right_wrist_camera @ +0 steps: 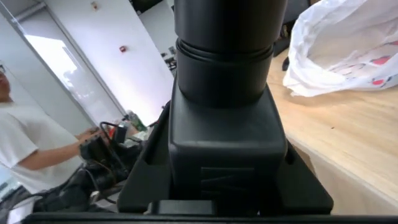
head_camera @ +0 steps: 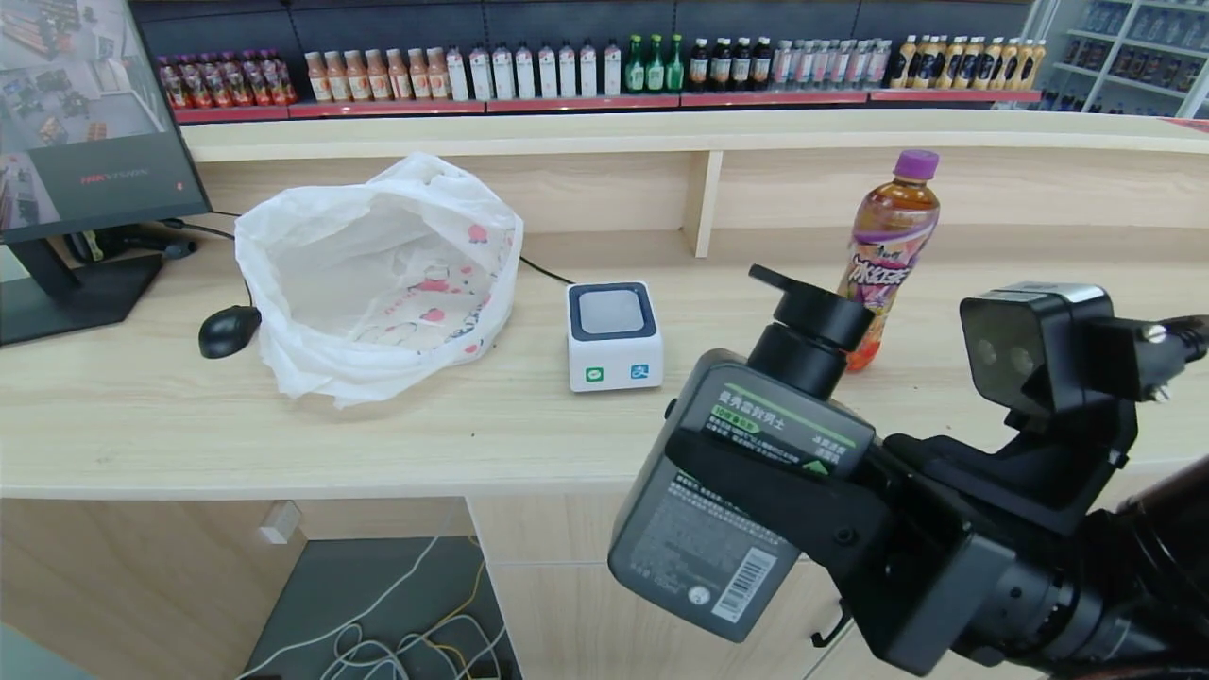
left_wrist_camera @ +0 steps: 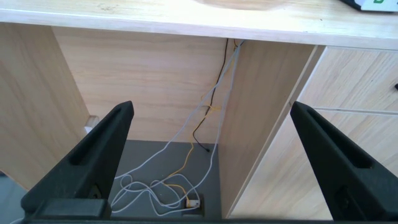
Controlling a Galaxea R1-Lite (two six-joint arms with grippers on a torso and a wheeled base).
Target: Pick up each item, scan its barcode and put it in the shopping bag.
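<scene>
While the right gripper [head_camera: 732,477] clamps a grey pump bottle [head_camera: 689,552] near right and the left gripper [left_wrist_camera: 211,155] gapes empty, the wooden counter [head_camera: 425,439] bears shopping bag [head_camera: 378,274], scanner [head_camera: 612,335] and drink bottle [head_camera: 888,246] before stocked shelves [head_camera: 586,71].

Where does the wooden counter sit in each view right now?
Head: counter spans the middle, under the shopping bag.
Left wrist: its front edge, beyond the open left gripper.
Right wrist: behind the right gripper's pump bottle, under the bag.
Shared landmark: the bag, head and right wrist.
</scene>
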